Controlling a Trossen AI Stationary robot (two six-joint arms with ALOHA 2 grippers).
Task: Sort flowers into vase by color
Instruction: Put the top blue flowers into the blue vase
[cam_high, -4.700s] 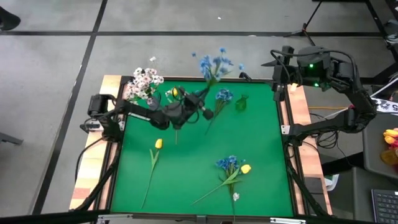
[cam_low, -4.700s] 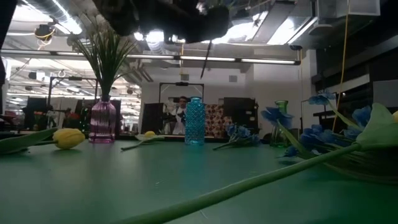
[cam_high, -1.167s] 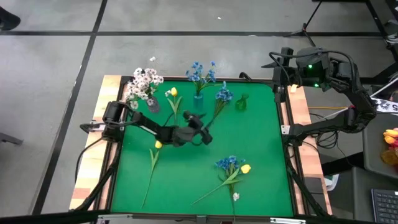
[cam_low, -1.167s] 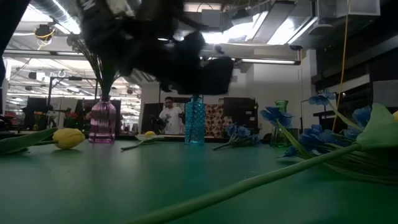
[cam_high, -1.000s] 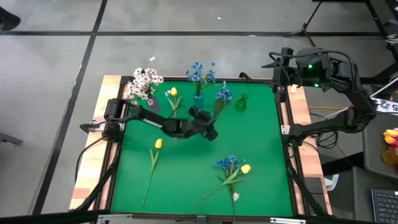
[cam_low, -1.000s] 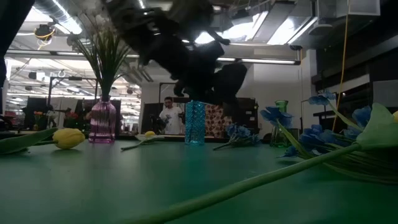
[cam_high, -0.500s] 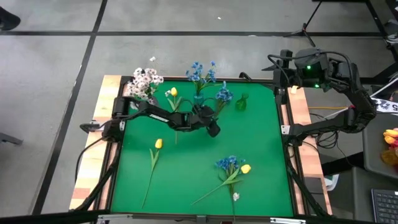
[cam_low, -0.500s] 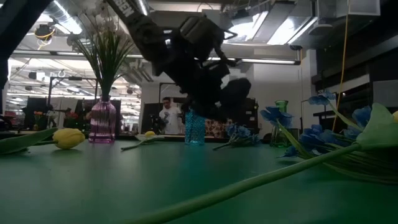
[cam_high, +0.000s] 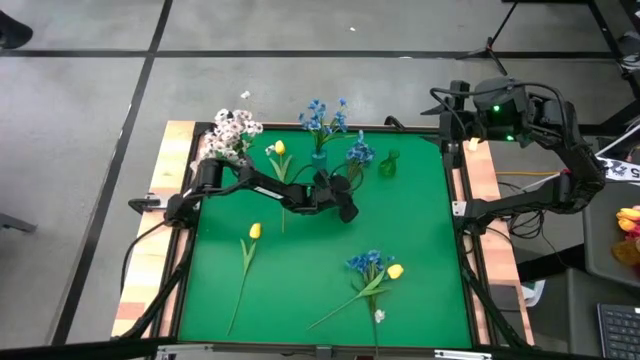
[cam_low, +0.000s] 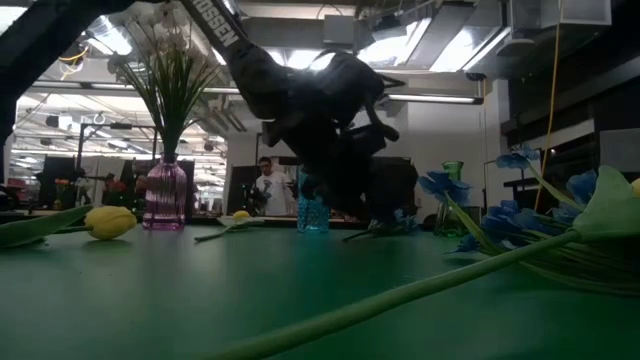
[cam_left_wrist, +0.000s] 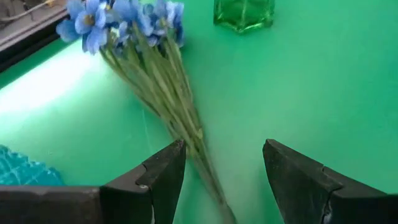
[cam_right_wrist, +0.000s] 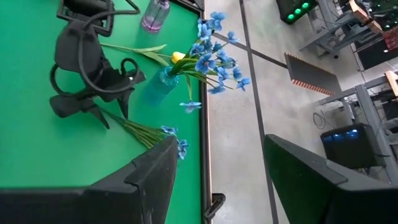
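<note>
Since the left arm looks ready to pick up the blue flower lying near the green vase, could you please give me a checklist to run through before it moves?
1. Left claw open: ok, both fingers stand apart.
2. Claw lined up with the blue flower lying on the mat: ok, the stem runs between the fingers.
3. Claw empty: ok, nothing is held.
4. Blue vase ready: ok, upright, blue flowers already in it.
5. Green vase clear of the claw: ok, it stands beyond the bloom, apart from the stem.
6. Right claw out of the way: ok, open, parked over the table's far right corner.
</note>
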